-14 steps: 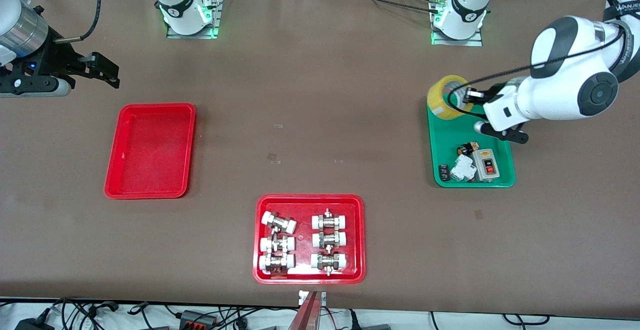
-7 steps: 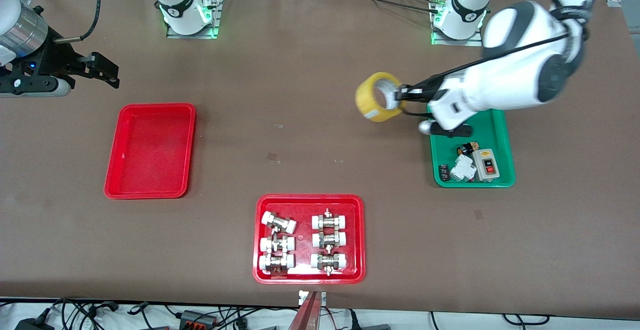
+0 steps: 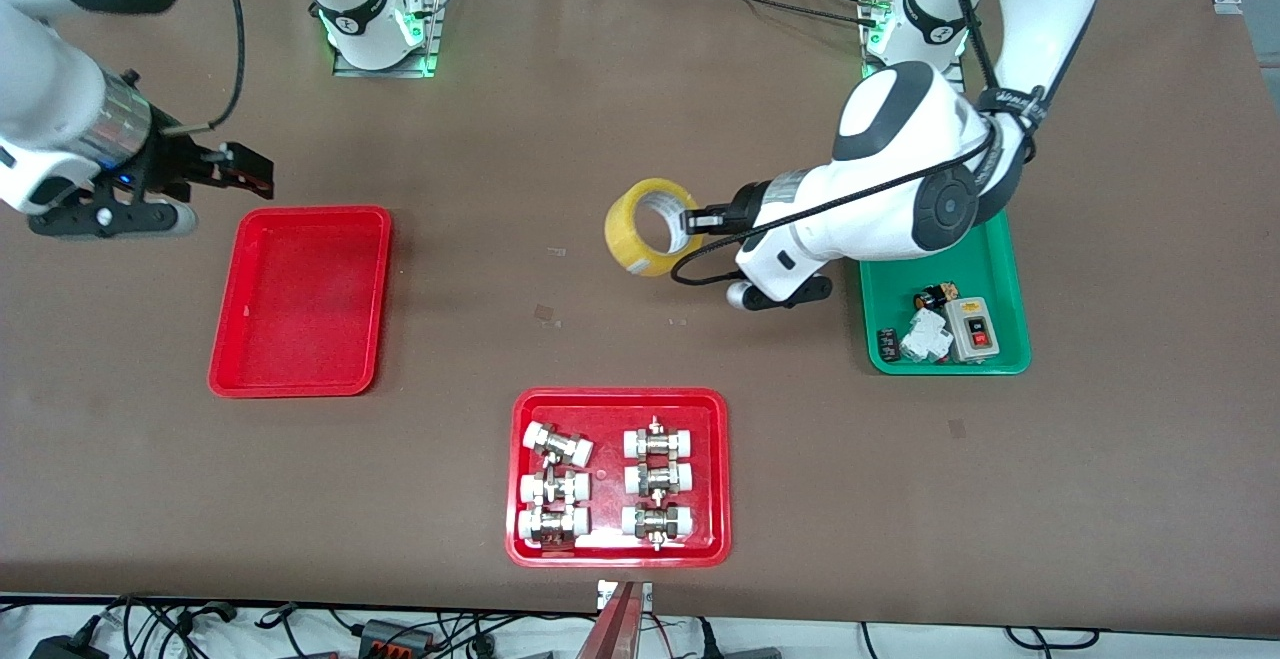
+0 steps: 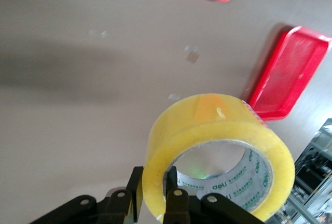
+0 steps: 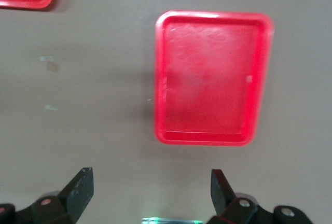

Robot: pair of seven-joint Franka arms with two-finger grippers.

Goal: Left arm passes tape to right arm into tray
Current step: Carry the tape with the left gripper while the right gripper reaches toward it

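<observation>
My left gripper is shut on the wall of the yellowish tape roll and holds it in the air over the middle of the table. In the left wrist view one finger is inside the tape's core and one outside, at the left gripper. My right gripper is open and empty, over the table beside the plain red tray at the right arm's end. The right wrist view shows the right gripper wide open with the tray lying empty.
A green tray with small parts lies at the left arm's end. A red tray with white-capped metal fittings lies nearer the front camera, at the middle of the table.
My left arm has carried the tape from over the green tray toward the middle of the table. My right gripper has moved a little toward the plain red tray.
</observation>
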